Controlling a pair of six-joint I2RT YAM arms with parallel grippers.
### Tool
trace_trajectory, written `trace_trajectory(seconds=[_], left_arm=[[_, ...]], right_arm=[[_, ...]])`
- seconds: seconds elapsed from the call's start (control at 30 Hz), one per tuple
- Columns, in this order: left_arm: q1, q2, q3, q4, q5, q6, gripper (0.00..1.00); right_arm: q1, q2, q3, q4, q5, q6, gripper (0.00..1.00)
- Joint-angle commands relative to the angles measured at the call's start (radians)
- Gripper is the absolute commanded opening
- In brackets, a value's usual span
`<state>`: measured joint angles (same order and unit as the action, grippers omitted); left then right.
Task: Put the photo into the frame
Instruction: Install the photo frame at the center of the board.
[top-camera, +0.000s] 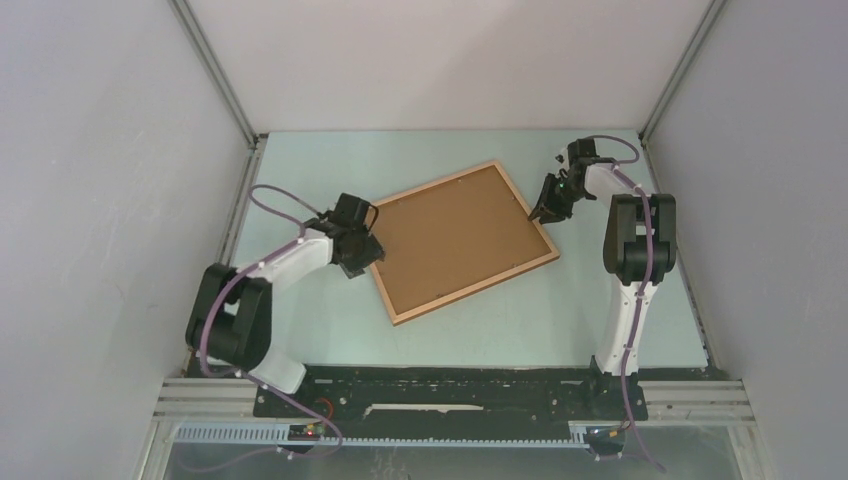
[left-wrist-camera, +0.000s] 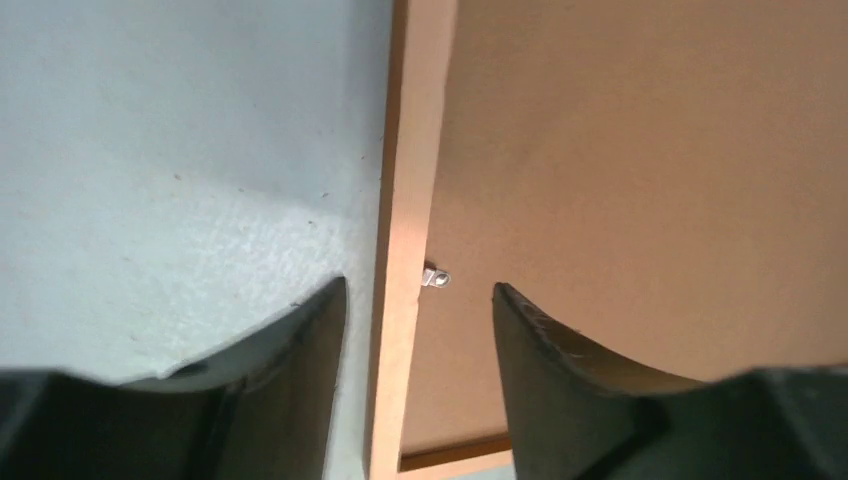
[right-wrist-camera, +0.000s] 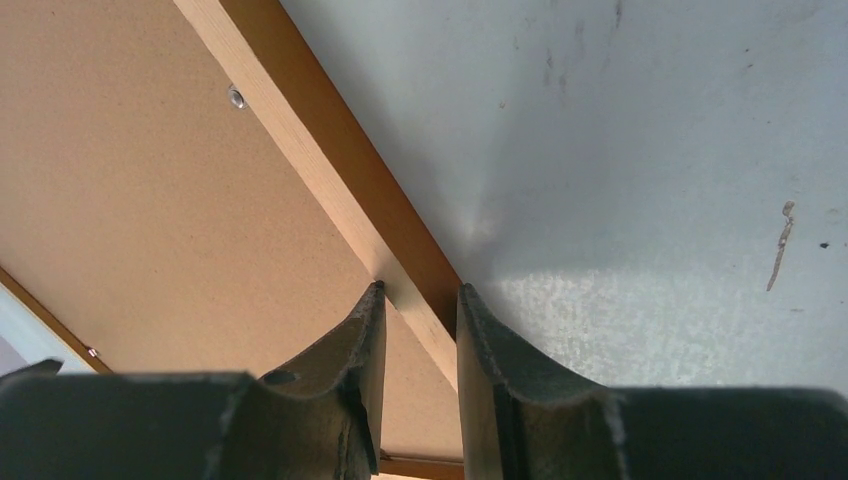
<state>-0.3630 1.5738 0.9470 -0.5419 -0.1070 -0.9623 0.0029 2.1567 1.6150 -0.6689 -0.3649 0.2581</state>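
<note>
The pale table (top-camera: 480, 330) carries the frame (top-camera: 470, 289) near its middle, turned at an angle to the table's edges and lying face down. That is why only its back shows. It probably lies this way so the work can be done from behind.

The brown backing board (top-camera: 455, 240) fills the frame's opening and sits flat inside the rails. The photo shows in no view. If it is already in the frame, the board hides it, and I cannot tell whether it is.

The two arms reach in from opposite sides, one on each short rail, which looks like a way to stop the frame sliding while its fastenings are worked. The right end effector (right-wrist-camera: 420, 295) straddles the right rail near its middle, one finger on the board side and one on the table side. It appears pinched onto the wood, most likely as an anchor. The left end effector (left-wrist-camera: 418, 300) stands over the left rail with its jaws apart and a gap on either side, so it holds nothing.

Between the left fingers sits a small metal retaining tab (left-wrist-camera: 436, 278) at the rail's inner edge. My guess is that turning it down over the board is the step in hand.

A second tab (right-wrist-camera: 237, 97) shows on the right rail.
</note>
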Motion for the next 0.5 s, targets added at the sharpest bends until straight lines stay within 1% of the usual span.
trace_trajectory(seconds=[0.0,0.03,0.1,0.17,0.2,0.3,0.33,0.4,0.47], left_arm=[[0.004,-0.19,-0.058,0.059,-0.065,0.178,0.78],[0.005,-0.211,-0.057,0.048,-0.082,0.193,0.84],[0.005,-0.231,-0.059,0.019,-0.087,0.207,0.86],[0.004,-0.243,-0.095,0.035,-0.047,0.202,0.89],[0.004,-0.246,-0.13,0.064,-0.019,0.19,0.91],[-0.004,-0.242,-0.237,0.227,0.094,0.157,0.95],[-0.007,-0.225,-0.253,0.268,0.152,0.145,0.97],[-0.017,-0.161,-0.248,0.312,0.2,0.126,1.0],[-0.025,-0.122,-0.231,0.355,0.234,0.094,1.0]], right_arm=[[0.006,0.016,-0.015,-0.001,0.004,0.043,0.08],[0.006,0.018,-0.016,-0.001,0.004,0.043,0.08],[0.005,0.017,-0.017,0.0,0.005,0.043,0.08],[0.005,0.017,-0.018,0.003,0.007,0.041,0.09],[0.005,0.015,-0.019,0.003,0.012,0.041,0.09],[0.006,0.007,-0.031,0.001,0.019,0.052,0.08],[0.005,-0.001,-0.04,0.006,0.015,0.06,0.07],[0.005,-0.029,-0.049,-0.008,0.024,0.069,0.06],[0.006,-0.074,-0.069,-0.038,0.076,0.068,0.05]])
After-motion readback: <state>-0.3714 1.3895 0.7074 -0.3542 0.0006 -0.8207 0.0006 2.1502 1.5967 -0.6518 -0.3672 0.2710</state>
